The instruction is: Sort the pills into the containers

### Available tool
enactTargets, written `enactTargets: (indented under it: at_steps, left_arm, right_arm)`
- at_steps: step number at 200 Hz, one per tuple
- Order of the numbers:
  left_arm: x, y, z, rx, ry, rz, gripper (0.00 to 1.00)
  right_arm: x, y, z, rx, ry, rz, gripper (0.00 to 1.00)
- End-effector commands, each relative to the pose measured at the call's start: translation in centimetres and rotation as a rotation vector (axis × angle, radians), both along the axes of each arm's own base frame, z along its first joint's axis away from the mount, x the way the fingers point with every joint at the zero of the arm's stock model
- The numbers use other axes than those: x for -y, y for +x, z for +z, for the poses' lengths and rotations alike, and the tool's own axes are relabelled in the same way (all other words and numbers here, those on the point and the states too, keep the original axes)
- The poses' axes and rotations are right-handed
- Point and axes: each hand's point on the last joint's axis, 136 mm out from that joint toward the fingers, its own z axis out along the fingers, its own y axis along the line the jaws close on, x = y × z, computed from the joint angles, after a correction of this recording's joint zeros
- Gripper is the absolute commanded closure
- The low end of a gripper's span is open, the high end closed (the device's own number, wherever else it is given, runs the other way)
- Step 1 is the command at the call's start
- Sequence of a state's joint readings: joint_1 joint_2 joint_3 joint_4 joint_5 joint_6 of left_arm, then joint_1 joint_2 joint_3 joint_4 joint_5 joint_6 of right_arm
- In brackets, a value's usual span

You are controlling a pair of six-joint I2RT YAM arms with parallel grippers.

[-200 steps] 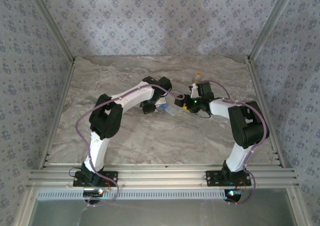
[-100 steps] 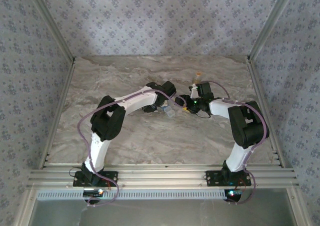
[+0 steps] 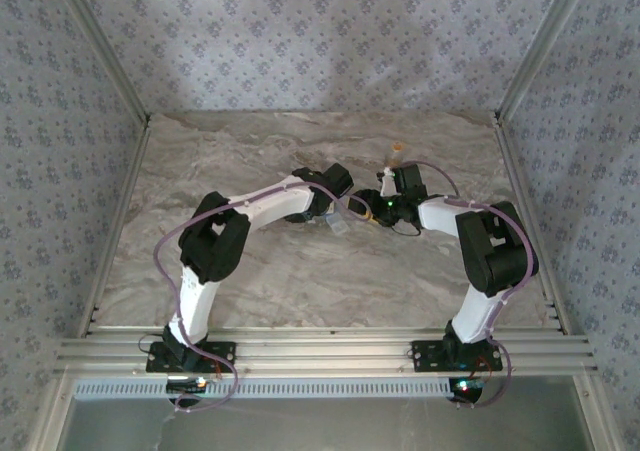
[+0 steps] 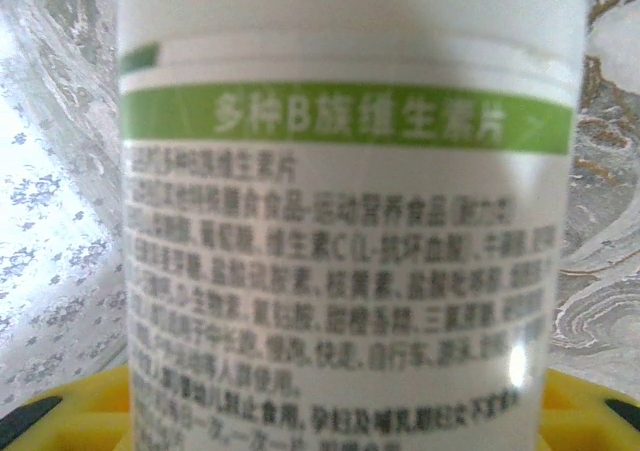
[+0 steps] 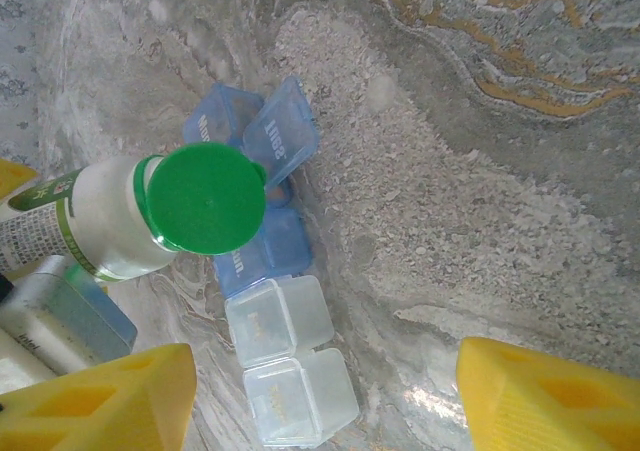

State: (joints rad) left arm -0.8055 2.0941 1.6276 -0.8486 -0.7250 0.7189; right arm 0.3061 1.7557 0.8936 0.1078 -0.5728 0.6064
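Evidently barely begun: left claw (image 4: pixel 320 416) pinches the bottle (image 5: pixel 120 221), green cap (image 5: pixel 205 196) on, by the pill box (image 5: pixel 285 246), no pills visible, right claw (image 5: pixel 320 401) spread empty.

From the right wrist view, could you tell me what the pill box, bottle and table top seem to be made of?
Pill box: translucent plastic, blue and clear, glossy, with see-through walls.
Bottle: opaque white plastic, likely, with a printed label; green cap looks like smooth, slightly shiny plastic.
Table top: marble-look veining, possibly laminate or stone.
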Motion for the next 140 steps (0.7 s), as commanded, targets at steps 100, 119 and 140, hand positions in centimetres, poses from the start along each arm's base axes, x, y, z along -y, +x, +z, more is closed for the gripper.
enactTargets:
  at_steps: [100, 119, 140]
  left_arm:
    - [-0.7, -0.6, -0.4, -0.059, -0.027, -0.006, 1.00]
    - [-1.2, -0.8, -1.7, -0.086, 0.018, -0.008, 1.00]
    - [-1.3, -0.5, -2.1, -0.079, 0.047, -0.005, 1.00]
  right_arm:
    - [-0.5, -0.1, 0.1, -0.009, -0.002, 0.019, 0.29]
    - [-0.5, -0.1, 0.2, -0.007, -0.002, 0.020, 0.29]
    - [-0.5, -0.1, 0.3, -0.006, -0.001, 0.020, 0.29]
